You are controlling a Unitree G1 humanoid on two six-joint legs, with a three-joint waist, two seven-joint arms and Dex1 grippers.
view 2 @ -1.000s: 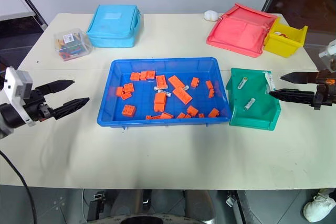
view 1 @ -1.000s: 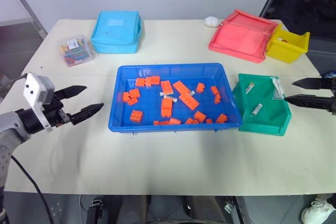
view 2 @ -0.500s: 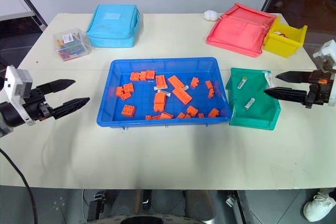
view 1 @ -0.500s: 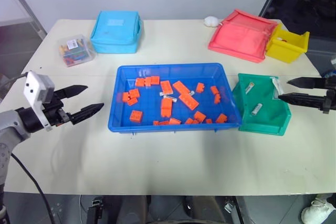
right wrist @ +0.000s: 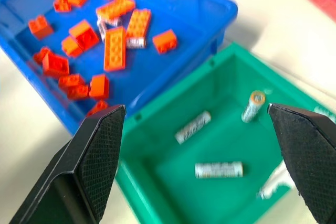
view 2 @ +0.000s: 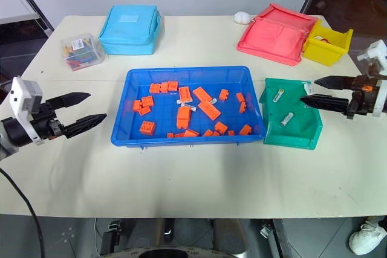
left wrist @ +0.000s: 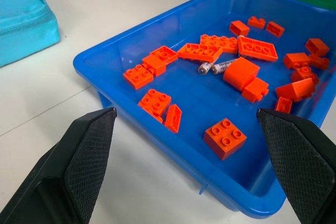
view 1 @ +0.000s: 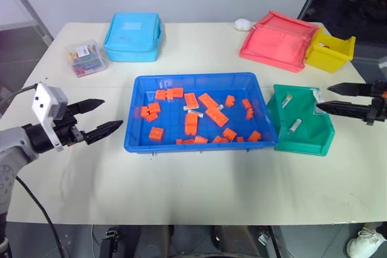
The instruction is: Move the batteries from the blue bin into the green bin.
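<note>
The left end effector is held out at the left side, its two black fingers spread wide apart and pointed toward the right and slightly downward. Nothing is held between them. A white block is mounted on the left wrist, and the grey forearm is seen reaching in from the lower left edge, with a black cable hanging beneath it.

The right end effector is extended from the right edge, its two black fingers pointed toward the left and parted, with nothing gripped between them. A white block is also seen at the right wrist. In both wrist views, the textured inner pads are seen set far apart.
</note>
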